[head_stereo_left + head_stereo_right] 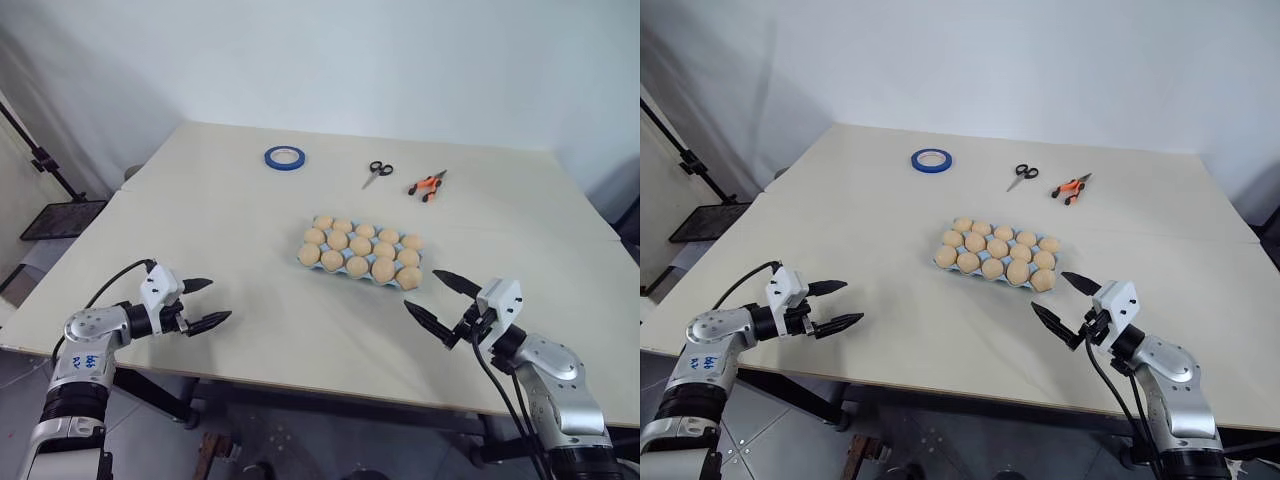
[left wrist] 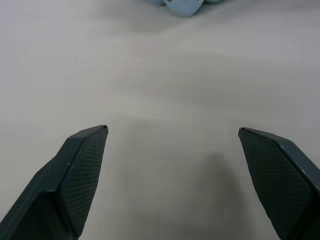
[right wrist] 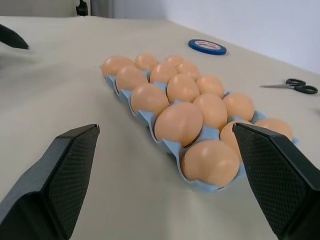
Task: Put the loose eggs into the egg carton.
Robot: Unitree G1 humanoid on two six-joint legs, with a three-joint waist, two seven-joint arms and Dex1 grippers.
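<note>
Eggs (image 3: 180, 121), smooth tan ovals, fill moulded light-blue egg carton (image 3: 150, 119) cups; left gripper (image 1: 202, 303) and right gripper (image 1: 433, 296) spread apart, empty.

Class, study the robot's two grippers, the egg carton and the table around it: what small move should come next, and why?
Probably none but drawing both arms back to rest. The egg carton looks full, with an egg in every cup I can see, and no egg lies loose on the table. The left gripper and right gripper are open and hold nothing, each apart from the carton.
</note>
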